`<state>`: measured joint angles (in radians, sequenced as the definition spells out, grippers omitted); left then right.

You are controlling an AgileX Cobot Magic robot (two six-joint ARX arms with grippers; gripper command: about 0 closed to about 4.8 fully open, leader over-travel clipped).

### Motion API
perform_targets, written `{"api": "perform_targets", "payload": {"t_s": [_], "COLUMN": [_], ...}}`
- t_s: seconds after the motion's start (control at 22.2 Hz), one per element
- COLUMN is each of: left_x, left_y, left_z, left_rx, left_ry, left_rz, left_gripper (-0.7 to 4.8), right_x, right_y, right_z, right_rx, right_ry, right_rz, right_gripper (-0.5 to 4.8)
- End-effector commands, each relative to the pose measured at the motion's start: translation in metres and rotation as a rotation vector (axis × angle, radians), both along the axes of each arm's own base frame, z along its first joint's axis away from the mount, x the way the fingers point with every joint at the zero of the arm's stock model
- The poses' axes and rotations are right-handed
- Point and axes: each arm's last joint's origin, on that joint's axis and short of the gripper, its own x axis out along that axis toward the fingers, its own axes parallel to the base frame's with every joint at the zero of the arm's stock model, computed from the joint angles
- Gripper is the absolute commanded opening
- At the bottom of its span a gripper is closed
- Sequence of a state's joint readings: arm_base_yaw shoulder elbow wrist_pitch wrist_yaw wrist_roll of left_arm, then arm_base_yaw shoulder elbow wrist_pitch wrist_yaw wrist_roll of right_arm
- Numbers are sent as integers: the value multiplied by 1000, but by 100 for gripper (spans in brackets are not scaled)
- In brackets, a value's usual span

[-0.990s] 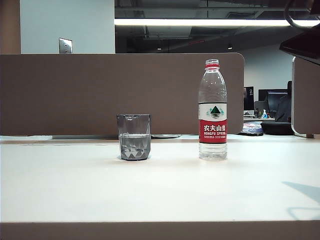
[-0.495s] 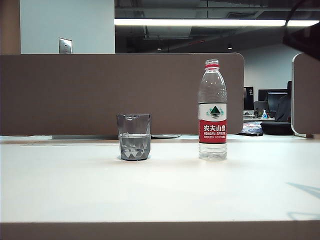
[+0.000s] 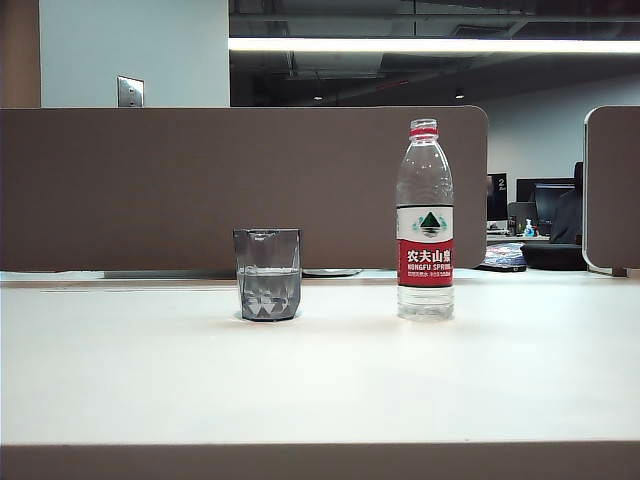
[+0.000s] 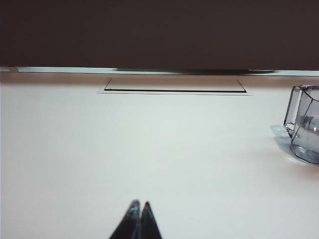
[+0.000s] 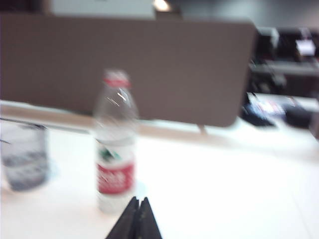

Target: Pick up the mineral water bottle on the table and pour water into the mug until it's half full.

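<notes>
The mineral water bottle (image 3: 425,220) is clear, with a red neck ring and a white-and-red label marked by a green mountain logo. The mug (image 3: 267,273) is smoky grey and faceted. The surface (image 3: 320,380) is white, edged in brown.

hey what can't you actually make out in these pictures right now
- Both arms: outside the exterior view's frame; only the shut left gripper and shut right gripper tips show, in their wrist views.
- Mug: cut by the left wrist view's edge.
- Bottle label: blurred in the right wrist view.
- Small label print on the bottle: too small in the exterior view.
</notes>
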<state>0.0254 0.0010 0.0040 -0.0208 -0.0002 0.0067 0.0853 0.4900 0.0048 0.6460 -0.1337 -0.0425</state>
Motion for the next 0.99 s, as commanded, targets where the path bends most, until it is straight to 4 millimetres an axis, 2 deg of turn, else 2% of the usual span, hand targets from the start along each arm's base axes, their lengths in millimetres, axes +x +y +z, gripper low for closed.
{"api": "perform_targets", "payload": {"t_s": [0.05,0.23,0.54,0.99], "left_x": [0,0,0,0], "left_y": [0,0,0,0], "left_z": [2,2,2,2], "left_rx": [1,1,1,1], "left_ry": [-10,-10,-10,-9], "left_rz": [-3,-3,-3,-3], "left_gripper": [-5,-5,-5,-5], "right_x": [-4,-15,-28,-29], "right_y": [-6,-14,-18,-18], "right_z": [-10,-16,-14,-15], "right_rx": [12,12,63,106], "right_ry": [104,170,125,132], "right_rz": [-48,-117,-230,-251], "right_gripper": [-5,-5,-5,-5]}}
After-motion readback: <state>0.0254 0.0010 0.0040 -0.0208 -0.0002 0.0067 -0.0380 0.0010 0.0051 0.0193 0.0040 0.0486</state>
